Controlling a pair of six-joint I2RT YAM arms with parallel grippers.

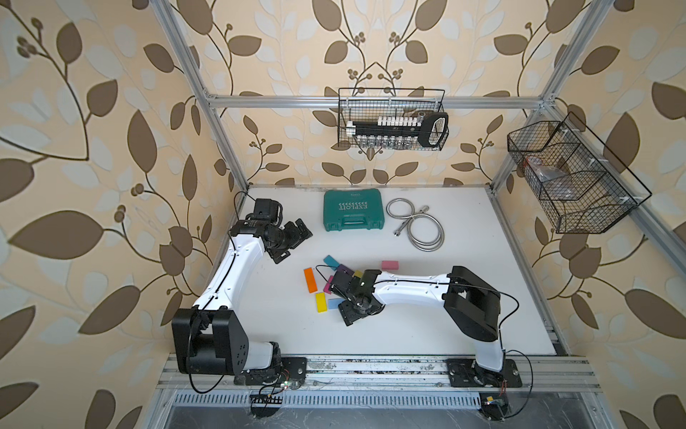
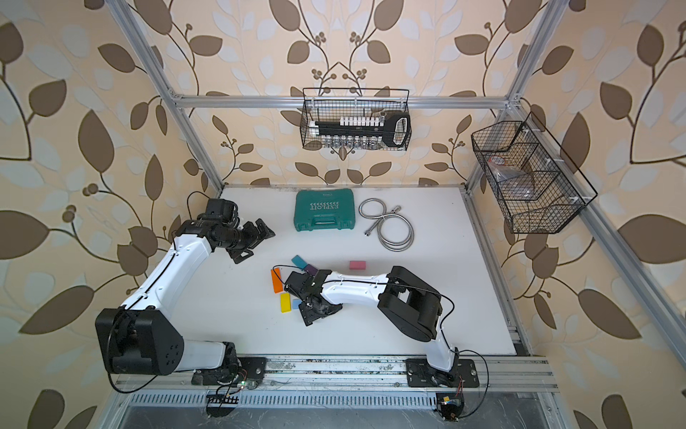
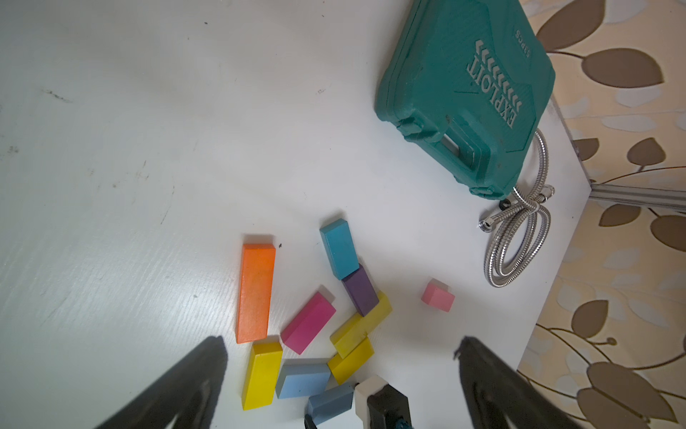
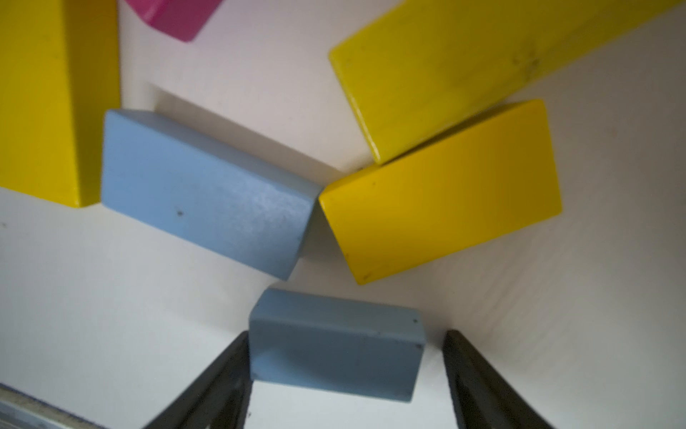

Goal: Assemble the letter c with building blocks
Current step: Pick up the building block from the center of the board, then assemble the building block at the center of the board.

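no c yet: the building blocks (image 3: 308, 323) lie flat in a loose scatter mid-surface (image 1: 408, 327), with one pink block (image 3: 438, 295) apart. the right pincer (image 4: 347, 334) straddles a small light blue block (image 4: 334, 356), jaws wide and not yet clamped. the left pincer (image 3: 341, 341) hangs wide and empty. the blocks look smooth, solid-coloured and rectangular.

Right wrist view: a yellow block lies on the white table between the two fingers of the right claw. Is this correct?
No, the colour is wrong. The right wrist view shows a light blue block, not a yellow one, lying on the white table between the two fingers of the right claw.
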